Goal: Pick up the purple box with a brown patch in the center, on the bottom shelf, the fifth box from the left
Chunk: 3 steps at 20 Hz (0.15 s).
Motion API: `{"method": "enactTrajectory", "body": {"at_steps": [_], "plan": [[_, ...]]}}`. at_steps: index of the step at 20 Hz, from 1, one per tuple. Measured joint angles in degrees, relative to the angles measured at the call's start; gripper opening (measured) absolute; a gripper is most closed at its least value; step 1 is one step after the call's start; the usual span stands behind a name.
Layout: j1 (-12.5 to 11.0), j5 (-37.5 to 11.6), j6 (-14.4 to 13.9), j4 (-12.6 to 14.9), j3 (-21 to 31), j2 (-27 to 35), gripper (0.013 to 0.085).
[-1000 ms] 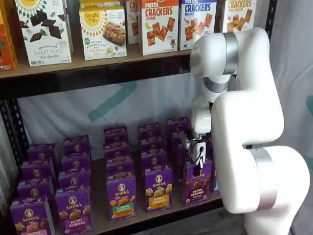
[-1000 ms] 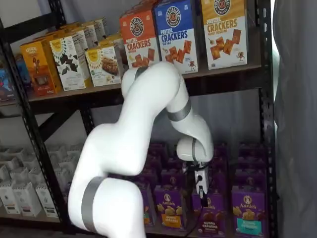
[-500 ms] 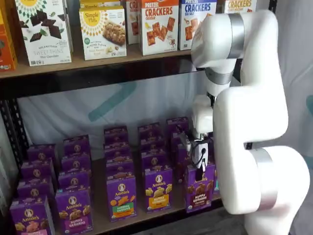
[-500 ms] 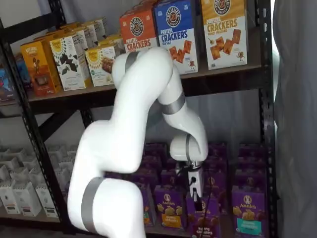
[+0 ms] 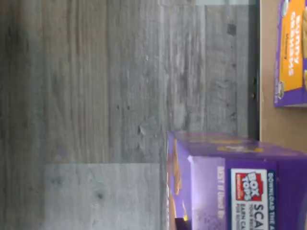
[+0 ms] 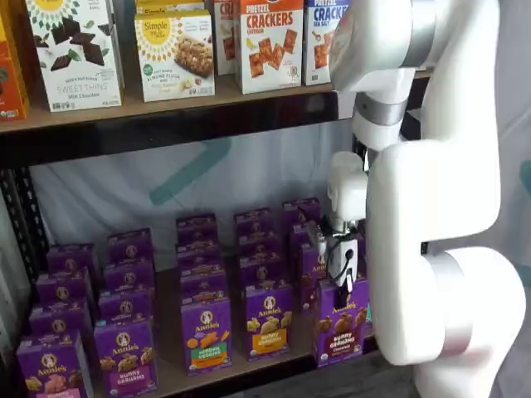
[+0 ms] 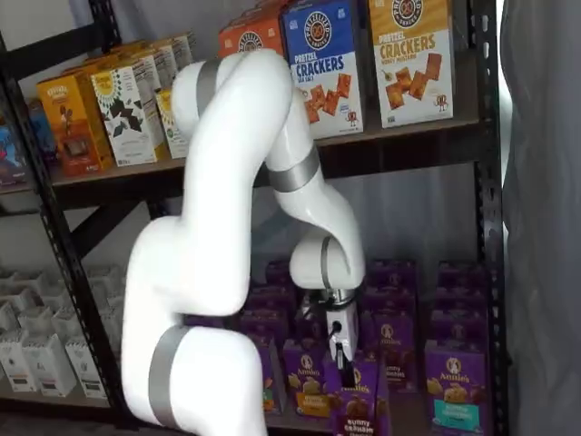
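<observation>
The purple box [image 6: 340, 326] with brown bunny crackers and a dark brown band hangs in my gripper [image 6: 340, 278] at the front of the bottom shelf [image 6: 167, 366]. In a shelf view the box [image 7: 357, 406] sits forward of its row, past the shelf's front edge [image 7: 408, 416], under the gripper [image 7: 343, 356]. The black fingers are closed on its top. The wrist view shows the box's purple top [image 5: 240, 187] with a Box Tops label, close up, over the grey floor.
Rows of purple cartons fill the bottom shelf; a yellow-orange band carton [image 6: 267, 319] stands left of the held box and a teal band carton [image 7: 454, 386] to its right. Cracker boxes [image 6: 270, 41] stand on the upper shelf. My white arm [image 6: 440, 207] stands in front.
The gripper has drawn the purple box forward out of its row toward the shelf's front edge and slightly up. The arm's upper joints have risen.
</observation>
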<state>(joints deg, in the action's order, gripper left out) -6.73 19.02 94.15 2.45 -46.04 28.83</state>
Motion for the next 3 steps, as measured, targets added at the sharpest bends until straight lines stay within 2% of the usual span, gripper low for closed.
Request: {"method": "enactTrajectory", "body": {"at_steps": [3], "plan": [[0.19, 0.87, -0.32, 0.11, 2.89, -3.55, 0.029]]}}
